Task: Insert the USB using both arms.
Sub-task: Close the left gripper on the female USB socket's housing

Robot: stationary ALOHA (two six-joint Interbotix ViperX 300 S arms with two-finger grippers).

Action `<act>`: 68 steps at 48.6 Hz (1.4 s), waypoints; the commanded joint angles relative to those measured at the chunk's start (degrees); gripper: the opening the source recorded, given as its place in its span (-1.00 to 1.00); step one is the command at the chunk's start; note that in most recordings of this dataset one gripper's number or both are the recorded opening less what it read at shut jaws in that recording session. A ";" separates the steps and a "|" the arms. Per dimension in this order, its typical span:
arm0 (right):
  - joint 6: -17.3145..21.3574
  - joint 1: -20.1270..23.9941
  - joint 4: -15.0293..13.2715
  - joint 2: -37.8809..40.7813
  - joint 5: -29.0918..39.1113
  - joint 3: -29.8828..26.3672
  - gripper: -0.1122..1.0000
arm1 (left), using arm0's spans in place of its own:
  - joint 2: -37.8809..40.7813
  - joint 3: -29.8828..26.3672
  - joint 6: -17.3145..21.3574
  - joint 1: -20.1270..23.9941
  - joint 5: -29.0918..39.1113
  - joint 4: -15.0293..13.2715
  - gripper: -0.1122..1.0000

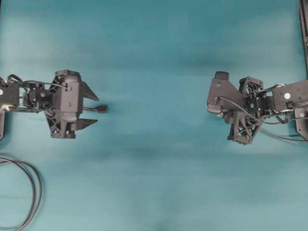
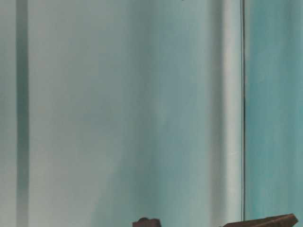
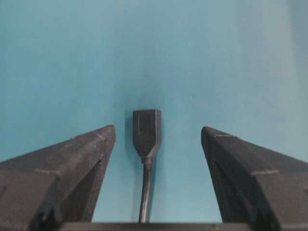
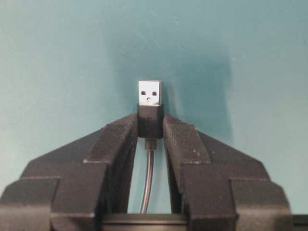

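In the right wrist view my right gripper [image 4: 150,118] is shut on the black body of the USB [image 4: 149,93]. Its silvery metal tip sticks out past the fingertips, and its thin cable [image 4: 148,178] runs back between the fingers. From overhead the right wrist [image 1: 226,98] covers that gripper and the USB. My left gripper [image 3: 158,128] stands wide open. The cable's black socket end [image 3: 147,130] sits midway between its fingers [image 3: 82,163], touching neither. Overhead, that socket end [image 1: 101,109] pokes out just beyond the left gripper [image 1: 97,109], far from the right arm.
A looped grey cable [image 1: 33,192] lies at the front left corner of the teal table [image 1: 154,168]. The table-level view is a blur, with only two dark arm parts [image 2: 265,221] at its bottom edge.
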 commanded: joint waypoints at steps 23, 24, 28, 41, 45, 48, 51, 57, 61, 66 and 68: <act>0.18 2.02 0.18 1.23 -0.79 0.09 -0.43 | 3.96 -2.37 -1.93 1.76 0.88 -0.09 0.70; 0.18 2.02 0.26 1.23 -0.79 0.09 -0.43 | 3.96 -2.46 -1.93 1.76 0.97 0.00 0.70; 0.18 2.02 0.26 1.23 -0.79 0.09 -0.43 | 4.04 -2.37 -2.11 1.76 0.97 0.00 0.70; 0.18 2.02 0.18 1.23 -0.79 0.18 -0.43 | 5.19 -3.16 -2.46 1.58 2.37 -0.09 0.68; 0.18 2.11 0.18 1.23 -0.79 0.18 -0.43 | 5.63 -3.52 -2.46 1.49 2.29 0.00 0.68; 0.18 2.02 0.18 1.23 -0.79 0.18 -0.43 | 6.15 -3.87 -2.46 1.49 2.20 -0.09 0.68; 0.18 2.02 0.18 1.23 -0.88 0.18 -0.43 | 6.68 -4.22 -2.37 1.49 2.20 -0.09 0.68; 0.18 2.11 0.18 1.23 -0.88 0.35 -0.43 | 7.91 -4.57 -2.29 1.49 2.29 -0.09 0.62; 0.18 2.11 0.18 1.23 -0.88 0.26 -0.43 | 8.44 -4.83 -2.02 1.49 2.20 -0.09 0.53; 0.18 2.11 0.18 1.23 -0.88 0.09 -0.43 | 8.88 -4.75 -1.93 1.49 2.29 0.00 0.40; 0.18 2.11 0.18 1.23 -0.88 0.09 -0.43 | 8.88 -4.57 -1.93 1.49 2.37 -0.09 0.39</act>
